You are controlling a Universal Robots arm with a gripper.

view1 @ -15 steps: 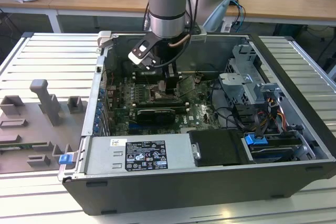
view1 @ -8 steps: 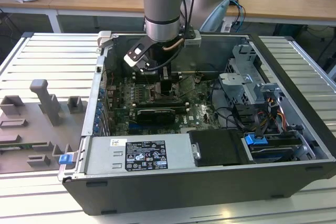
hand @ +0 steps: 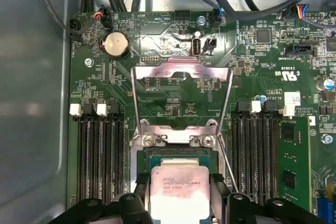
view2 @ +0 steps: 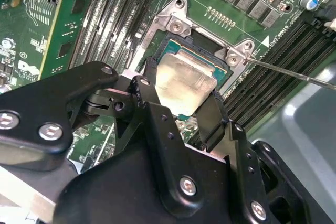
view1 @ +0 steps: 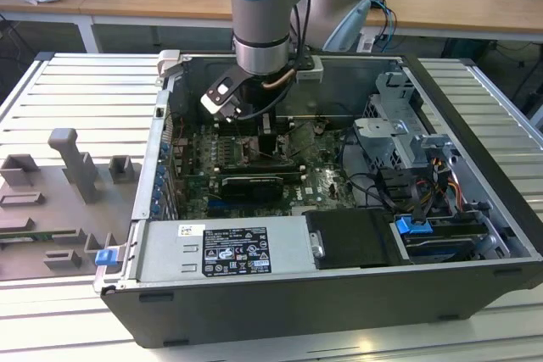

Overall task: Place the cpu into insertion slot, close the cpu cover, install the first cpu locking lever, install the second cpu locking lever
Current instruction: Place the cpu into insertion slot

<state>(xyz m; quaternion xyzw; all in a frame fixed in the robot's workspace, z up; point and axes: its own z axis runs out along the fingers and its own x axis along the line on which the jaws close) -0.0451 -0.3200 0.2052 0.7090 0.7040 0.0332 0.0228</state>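
Setting: an open black tower computer case (view1: 280,315) lies on its side on the slatted aluminium bench (view1: 68,91), and the grey and pale-blue robot arm (view1: 263,14) reaches down into it from the far side; grey moulded fixtures (view1: 76,167) stand on the bench at the exterior view's left
End effector: the black two-fingered end effector (view2: 180,98) is closed on the chip, with one finger on each of two opposite edges, which leaves the flat top face bare and the other two edges free to enter the socket
Cpu: the small flat square pale-silver cpu (hand: 180,190) is pinched between the fingers (view2: 212,119) directly over the socket in both wrist views; I cannot tell whether it already rests in the seat or hangs just above it
Insertion slot: the square insertion slot with dark frame and silver metal rim (view2: 176,22) sits on the green motherboard (hand: 157,40) between two banks of long black memory slots (hand: 100,156); part of its recess shows past one edge of the chip
Cpu cover: the thin silver window-frame cpu cover (hand: 181,72) is swung open away from the socket, which keeps the mouth clear for the chip
Lever: a thin silver wire lever (view2: 294,74) runs out from a socket corner, unlatched as far as I can judge
Progress: by my reading the first step is in hand, with the cover not yet closed and neither lever installed
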